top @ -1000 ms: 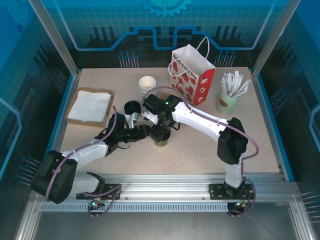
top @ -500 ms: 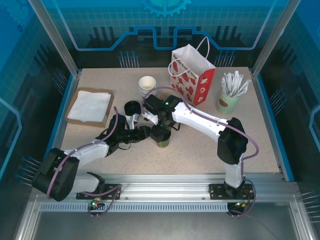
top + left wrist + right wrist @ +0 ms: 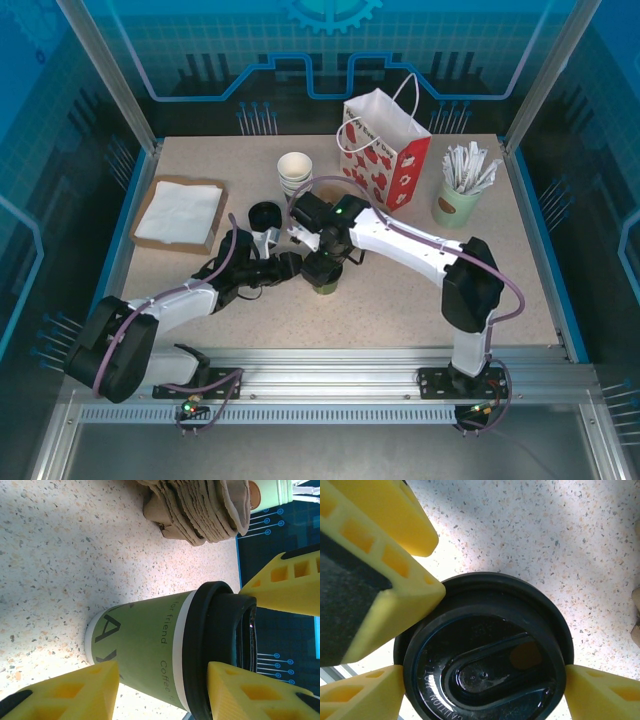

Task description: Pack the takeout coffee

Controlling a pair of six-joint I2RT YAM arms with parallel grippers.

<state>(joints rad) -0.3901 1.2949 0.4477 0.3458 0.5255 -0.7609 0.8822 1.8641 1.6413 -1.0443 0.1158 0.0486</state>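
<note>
One lidded takeout coffee (image 3: pixel 323 286) stands mid-table. The right gripper (image 3: pixel 484 668) flanks its lid widely and the left gripper (image 3: pixel 164 669) sits half-spread beside it; I cannot tell whether either grips. Behind, a paper bag (image 3: pixel 388 160) stands upright, and a green holder (image 3: pixel 454 207) carries white sticks (image 3: pixel 468 165).

A speckled beige surface (image 3: pixel 400 290) seen from above. At centre left lies a flat stack of napkins (image 3: pixel 180 212), white on top. In the upper middle stands a stack of white-rimmed paper cups (image 3: pixel 294 168), with a loose black lid (image 3: pixel 264 213) near it, lower left. A red-and-white paper bag (image 3: pixel 385 150) stands upright right of the cups, and a pale green cup of white sticks (image 3: pixel 458 200) at far right. The green takeout coffee (image 3: pixel 323 283), black lid on, stands upright at centre.
</note>
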